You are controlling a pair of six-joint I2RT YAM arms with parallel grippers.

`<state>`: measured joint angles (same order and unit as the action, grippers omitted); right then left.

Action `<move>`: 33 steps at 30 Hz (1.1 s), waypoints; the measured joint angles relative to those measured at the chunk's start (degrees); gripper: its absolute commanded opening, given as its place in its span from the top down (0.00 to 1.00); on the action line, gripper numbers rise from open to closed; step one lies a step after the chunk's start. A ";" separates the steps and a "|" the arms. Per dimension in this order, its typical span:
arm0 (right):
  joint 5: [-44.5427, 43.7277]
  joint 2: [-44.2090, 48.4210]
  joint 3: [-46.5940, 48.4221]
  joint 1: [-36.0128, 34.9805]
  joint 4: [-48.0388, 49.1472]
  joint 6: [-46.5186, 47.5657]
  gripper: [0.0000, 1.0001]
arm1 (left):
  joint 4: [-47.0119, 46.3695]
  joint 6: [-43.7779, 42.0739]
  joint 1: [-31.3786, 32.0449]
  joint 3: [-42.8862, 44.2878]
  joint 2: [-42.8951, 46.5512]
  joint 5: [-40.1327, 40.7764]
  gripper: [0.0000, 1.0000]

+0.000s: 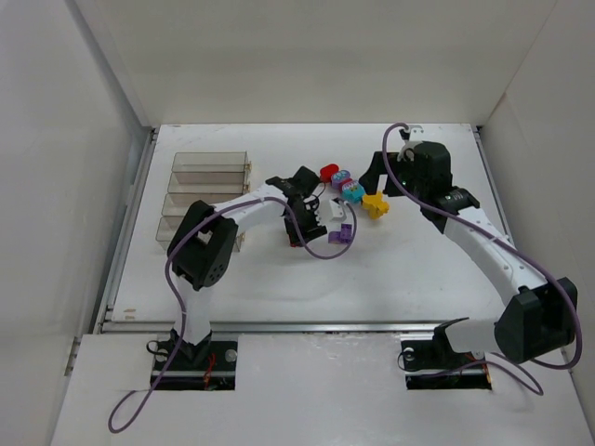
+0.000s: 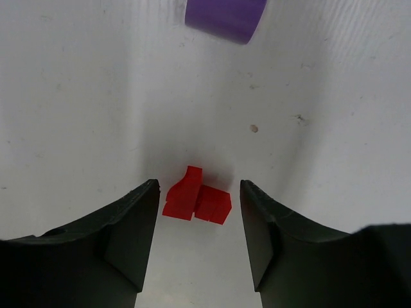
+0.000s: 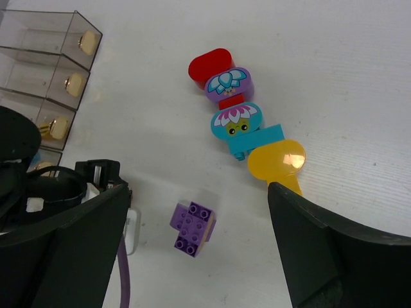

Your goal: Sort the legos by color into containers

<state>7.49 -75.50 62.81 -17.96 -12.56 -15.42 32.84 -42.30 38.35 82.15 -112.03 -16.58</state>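
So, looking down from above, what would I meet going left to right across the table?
Bins → small red brick → loose purple brick → yellow brick.

White left arm (image 1: 249,210), white right arm (image 1: 485,246), chunky black joints (image 1: 206,246), looping purple cables (image 1: 321,255), thick matte black wedge-shaped fingers (image 2: 96,247)

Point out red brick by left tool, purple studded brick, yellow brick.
red brick (image 2: 196,202): left wrist view, top face.
purple studded brick (image 3: 192,226): right wrist view, studded top.
yellow brick (image 3: 277,160): right wrist view, rounded top.
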 measured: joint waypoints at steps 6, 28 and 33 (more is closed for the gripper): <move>0.28 0.00 -0.26 0.00 0.13 0.00 0.07 | 0.57 -1.90 -0.92 0.09 -1.92 2.56 0.57; 1.03 0.00 -0.94 -0.17 0.07 0.15 0.07 | 0.17 4.44 -3.87 1.90 -3.50 -1.07 1.00; 0.42 -0.04 -0.94 -1.88 -0.09 0.20 0.08 | -0.04 13.20 -11.21 7.02 -4.83 -4.26 1.00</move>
<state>7.90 -75.55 61.87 -19.84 -12.64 -15.22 32.80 -29.10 27.14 89.17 -116.86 -20.84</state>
